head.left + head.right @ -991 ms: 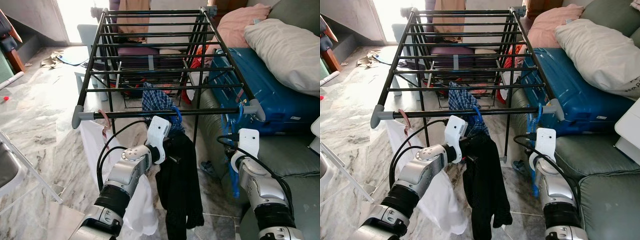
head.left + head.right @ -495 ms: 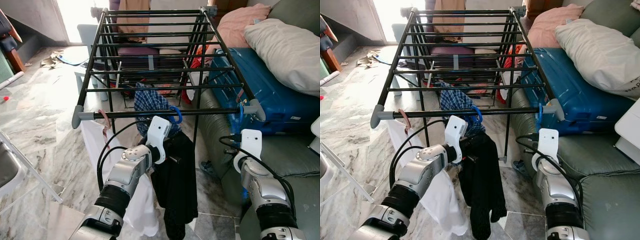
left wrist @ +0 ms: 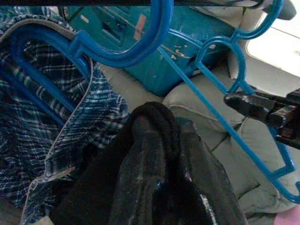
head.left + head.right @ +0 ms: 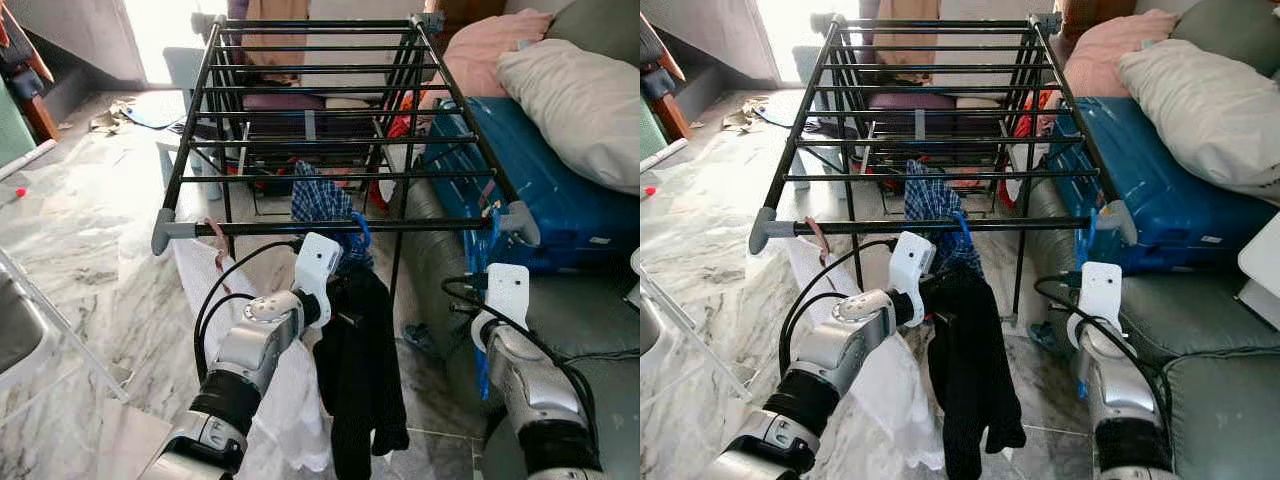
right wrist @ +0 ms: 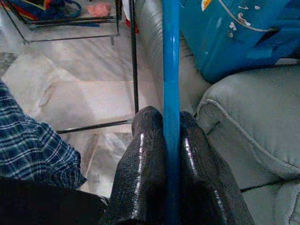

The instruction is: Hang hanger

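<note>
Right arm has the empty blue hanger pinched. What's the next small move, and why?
Probably raise the right gripper slightly and ease toward the rack's front bar, so the hook drops over it. Its fingers are shut on the blue hanger, whose top sits near the bar's right end; whether the hook is already seated can't be told.

The left hand (image 3: 157, 140) is buried in the black garment (image 4: 355, 350) — its fingers cannot be made out. The right hand's (image 5: 171, 154) blue hanger (image 5: 171, 70) runs off the wrist view's top edge, its hook (image 4: 494, 215) tiny and indistinct at the rack's (image 4: 300, 228) front bar.
</note>
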You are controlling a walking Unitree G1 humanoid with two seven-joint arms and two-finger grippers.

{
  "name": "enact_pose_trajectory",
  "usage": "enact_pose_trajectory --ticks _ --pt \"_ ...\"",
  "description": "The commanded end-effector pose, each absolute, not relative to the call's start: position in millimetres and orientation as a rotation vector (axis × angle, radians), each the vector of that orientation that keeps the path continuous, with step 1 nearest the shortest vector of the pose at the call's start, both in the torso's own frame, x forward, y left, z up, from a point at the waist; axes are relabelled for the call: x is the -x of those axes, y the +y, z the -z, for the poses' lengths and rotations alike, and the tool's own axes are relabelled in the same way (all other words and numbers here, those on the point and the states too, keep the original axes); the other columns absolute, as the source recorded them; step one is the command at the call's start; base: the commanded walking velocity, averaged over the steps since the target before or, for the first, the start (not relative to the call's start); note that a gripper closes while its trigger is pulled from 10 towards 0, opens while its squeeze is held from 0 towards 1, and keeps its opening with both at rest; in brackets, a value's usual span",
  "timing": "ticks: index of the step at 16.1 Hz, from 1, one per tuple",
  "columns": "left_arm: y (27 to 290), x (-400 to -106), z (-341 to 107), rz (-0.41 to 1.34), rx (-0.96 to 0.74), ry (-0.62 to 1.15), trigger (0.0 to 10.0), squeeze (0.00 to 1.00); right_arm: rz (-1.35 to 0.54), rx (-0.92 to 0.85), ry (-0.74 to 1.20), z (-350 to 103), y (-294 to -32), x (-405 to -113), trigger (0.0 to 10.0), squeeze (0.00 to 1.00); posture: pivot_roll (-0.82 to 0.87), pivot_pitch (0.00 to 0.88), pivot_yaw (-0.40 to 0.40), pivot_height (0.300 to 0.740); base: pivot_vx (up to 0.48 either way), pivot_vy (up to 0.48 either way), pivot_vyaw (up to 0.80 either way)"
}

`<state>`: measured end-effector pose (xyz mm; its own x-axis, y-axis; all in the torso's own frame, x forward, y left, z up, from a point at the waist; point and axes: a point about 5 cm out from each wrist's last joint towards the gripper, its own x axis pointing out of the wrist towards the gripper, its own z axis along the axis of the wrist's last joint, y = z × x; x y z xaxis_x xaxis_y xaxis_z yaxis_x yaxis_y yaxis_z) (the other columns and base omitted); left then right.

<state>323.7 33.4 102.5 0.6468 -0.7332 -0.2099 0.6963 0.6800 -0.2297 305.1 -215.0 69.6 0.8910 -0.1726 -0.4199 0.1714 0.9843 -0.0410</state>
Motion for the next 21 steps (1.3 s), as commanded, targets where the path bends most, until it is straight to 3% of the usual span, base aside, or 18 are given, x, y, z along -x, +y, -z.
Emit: enact_pose_trajectory --ticks 1,5,10,11,12,13,15,21 --pt "30 -326 -110 0.813 0.104 0.260 10.0 0.00 0.153 -0.014 0.413 -73 -213 -303 0.0 0.00 0.02 0.000 -0.051 0.740 0.000 0.000 0.00" --pt "30 -326 -111 0.780 0.089 0.247 10.0 0.00 0.059 -0.005 0.342 -86 -202 -294 0.0 0.00 0.01 0.000 -0.058 0.740 0.000 0.000 0.00" --pt "28 -324 -109 0.758 0.072 0.236 10.0 0.00 0.026 0.032 0.329 -87 -210 -262 0.0 0.00 0.00 0.000 -0.065 0.740 0.000 0.000 0.00" --pt "29 -324 -111 0.761 0.070 0.225 10.0 0.00 0.050 0.036 0.311 -90 -216 -248 4.6 0.00 0.00 0.000 -0.066 0.740 0.000 0.000 0.00" --pt "30 -324 -111 0.761 0.070 0.222 10.0 0.00 0.056 0.038 0.303 -91 -217 -245 4.6 0.00 0.00 0.000 -0.066 0.740 0.000 0.000 0.00" --pt "31 -323 -111 0.767 0.066 0.216 10.0 0.00 0.064 0.030 0.294 -92 -219 -233 10.0 0.00 0.00 0.000 -0.065 0.740 0.000 0.000 0.00" --pt "36 -319 -108 0.776 0.034 0.211 10.0 0.00 0.087 0.018 0.303 -87 -218 -211 10.0 0.00 -0.01 0.000 -0.058 0.740 -0.141 0.000 0.00" --pt "40 -311 -109 0.816 -0.014 0.191 10.0 0.00 0.128 0.012 0.327 -82 -212 -206 10.0 0.00 0.00 0.000 -0.056 0.740 -0.341 0.000 0.00"
